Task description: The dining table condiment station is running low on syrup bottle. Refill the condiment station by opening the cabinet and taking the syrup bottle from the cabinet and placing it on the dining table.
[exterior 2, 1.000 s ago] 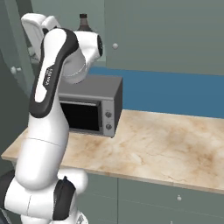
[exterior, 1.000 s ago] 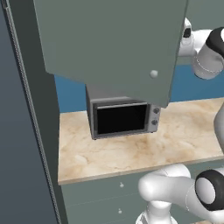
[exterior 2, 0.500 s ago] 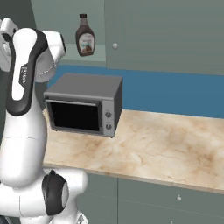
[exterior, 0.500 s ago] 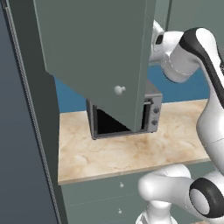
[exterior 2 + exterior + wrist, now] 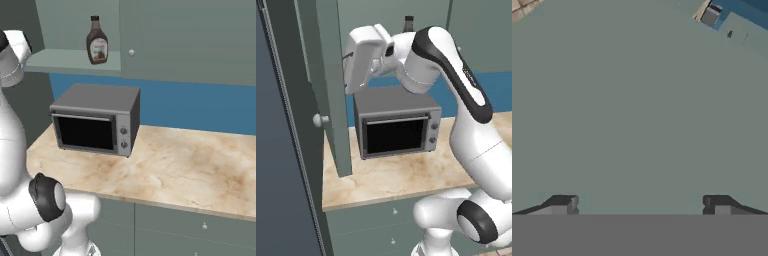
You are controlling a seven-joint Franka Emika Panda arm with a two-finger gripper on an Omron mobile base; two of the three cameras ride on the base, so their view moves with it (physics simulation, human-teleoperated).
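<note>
The syrup bottle (image 5: 97, 46), dark brown with a label, stands upright on the open cabinet's shelf (image 5: 70, 61); its cap (image 5: 408, 21) peeks over my arm in the left base view. The cabinet door (image 5: 331, 95) is swung wide open and seen nearly edge-on, its round knob (image 5: 320, 120) facing left. My white hand (image 5: 363, 57) hovers just right of that door, at shelf height and left of the bottle. In the hand view my gripper (image 5: 639, 205) is open, its fingertips (image 5: 562, 204) wide apart and empty, facing a flat grey-green surface. The dining table is out of view.
A grey microwave (image 5: 95, 120) sits on the marble counter (image 5: 190, 165) under the open shelf. A shut cabinet door with a small knob (image 5: 131, 52) is right of the bottle. Grey-green drawers (image 5: 200, 227) run below the counter. A tall dark panel (image 5: 281, 150) stands at the left.
The cabinet door has swung from about half open to wide open toward the left. My hand followed it leftward, and the bottle on the shelf came into clear view.
</note>
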